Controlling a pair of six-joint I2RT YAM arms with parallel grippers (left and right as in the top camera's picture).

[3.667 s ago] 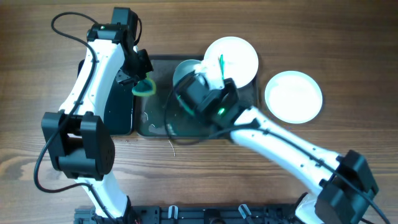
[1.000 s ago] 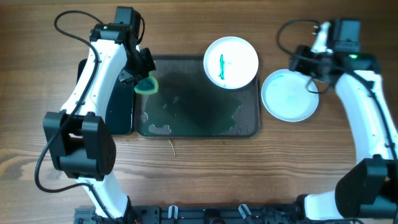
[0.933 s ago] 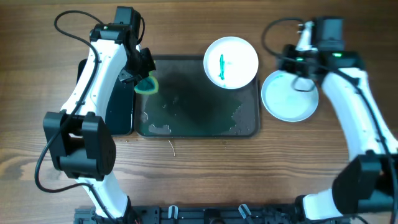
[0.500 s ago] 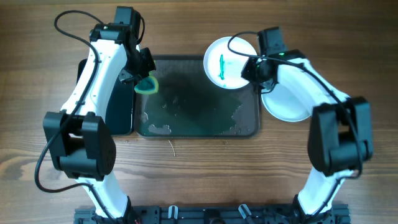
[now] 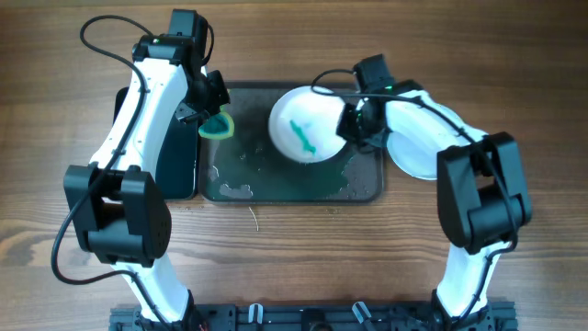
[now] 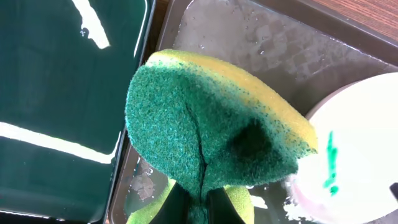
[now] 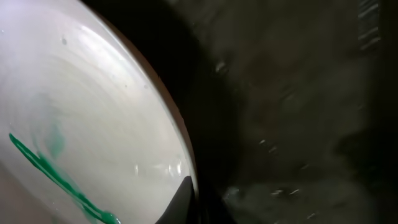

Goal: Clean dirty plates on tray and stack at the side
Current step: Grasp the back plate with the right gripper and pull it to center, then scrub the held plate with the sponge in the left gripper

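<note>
A white plate [image 5: 308, 124] with a teal-green smear hangs tilted over the middle of the dark grey tray [image 5: 276, 184]. My right gripper [image 5: 354, 124] is shut on its right rim. In the right wrist view the plate [image 7: 81, 137] fills the left and my finger [image 7: 199, 202] pinches its edge above the wet tray [image 7: 298, 124]. My left gripper [image 5: 213, 118] is shut on a green and yellow sponge [image 5: 217, 127] at the tray's left end, apart from the plate. The left wrist view shows the sponge [image 6: 211, 137] in my jaws [image 6: 199, 208] and the plate [image 6: 360, 162] to the right. A clean pale plate [image 5: 415, 164] lies right of the tray, partly under my right arm.
A glossy black tub [image 5: 175, 156] of dark water stands against the tray's left side, also in the left wrist view [image 6: 62, 74]. Foam patches [image 5: 234, 190] and water lie on the tray. A small straw-like scrap [image 5: 256, 219] lies on the wooden table in front.
My right arm swung left from the clean plate at the side, took the smeared white plate by its rim, and carried it from the tray's far right corner towards the middle. The left arm stayed still.
</note>
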